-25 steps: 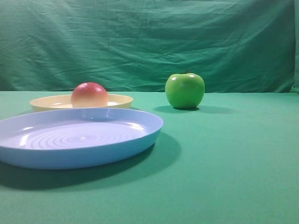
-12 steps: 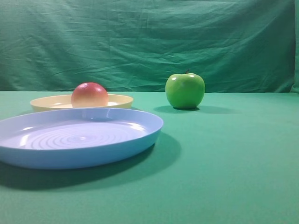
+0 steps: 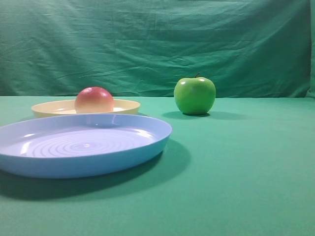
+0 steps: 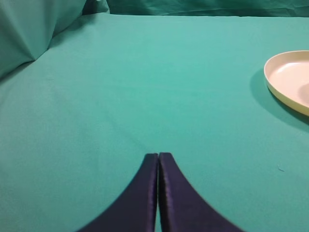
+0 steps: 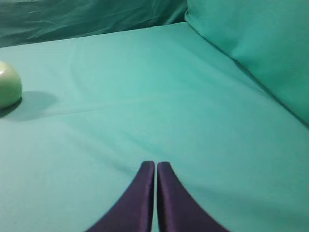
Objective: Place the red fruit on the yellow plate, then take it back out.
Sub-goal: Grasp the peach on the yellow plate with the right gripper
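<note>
The red fruit, red on top and fading to yellow-orange below, rests on the pale yellow plate at the back left of the exterior view. Neither gripper shows in that view. In the left wrist view my left gripper is shut with nothing in it, low over bare green cloth. The yellow plate's rim lies far off to its right, and the fruit is out of that frame. My right gripper is also shut and empty over the cloth.
A larger light blue plate with concentric rings lies in front of the yellow one. A glossy green apple stands at the back centre. A pale round object sits at the left edge of the right wrist view. Green cloth forms the backdrop.
</note>
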Available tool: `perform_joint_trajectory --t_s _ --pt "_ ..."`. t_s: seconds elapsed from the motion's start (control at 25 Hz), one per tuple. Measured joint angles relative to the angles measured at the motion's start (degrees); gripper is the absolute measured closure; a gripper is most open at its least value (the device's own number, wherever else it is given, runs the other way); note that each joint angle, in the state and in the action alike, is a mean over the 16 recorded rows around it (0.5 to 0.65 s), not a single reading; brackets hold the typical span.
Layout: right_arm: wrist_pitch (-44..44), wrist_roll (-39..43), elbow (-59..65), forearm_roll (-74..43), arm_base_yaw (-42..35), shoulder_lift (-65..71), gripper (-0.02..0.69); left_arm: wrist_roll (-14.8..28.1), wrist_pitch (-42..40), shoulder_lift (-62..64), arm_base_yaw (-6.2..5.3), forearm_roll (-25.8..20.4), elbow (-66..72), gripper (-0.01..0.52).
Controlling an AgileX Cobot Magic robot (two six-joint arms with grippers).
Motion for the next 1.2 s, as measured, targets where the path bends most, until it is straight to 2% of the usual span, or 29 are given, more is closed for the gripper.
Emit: perform_joint_trajectory --t_s 0.36,0.84,1.2 --pt "-0.04 -6.05 0.00 5.13 3.09 0.00 0.665 0.00 0.00 0.00 0.00 0.00 0.00 0.514" --pt "-0.53 -17.33 0.04 15.66 0.66 0.00 0.665 0.00 0.00 0.00 0.00 0.00 0.00 0.514" --pt "-2.43 -18.49 -4.31 17.43 0.48 2.79 0.665 0.00 0.00 0.00 0.00 0.00 0.00 0.514"
